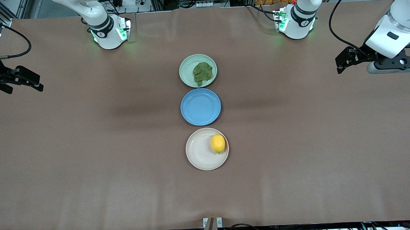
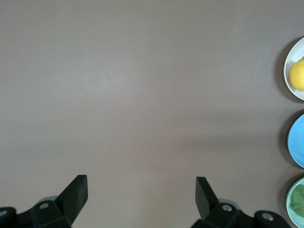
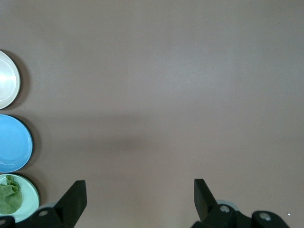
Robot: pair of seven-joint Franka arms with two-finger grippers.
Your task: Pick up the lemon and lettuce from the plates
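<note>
Three plates in a row mid-surface, both tools wide apart and idle at the ends.
Nearest, the lemon (image 1: 218, 143) sits on the beige plate (image 1: 198, 155); then the blue plate (image 1: 200, 107); farthest, lettuce (image 1: 202, 73) on the mint plate (image 1: 186, 72). Left tool (image 1: 341, 63) and right tool (image 1: 34, 84) hover, fingers spread. Best approach: straight down, centred, straddling each item.

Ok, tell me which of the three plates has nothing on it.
The blue plate, the middle one. The mint green plate holds the lettuce; the beige plate holds the lemon.
</note>
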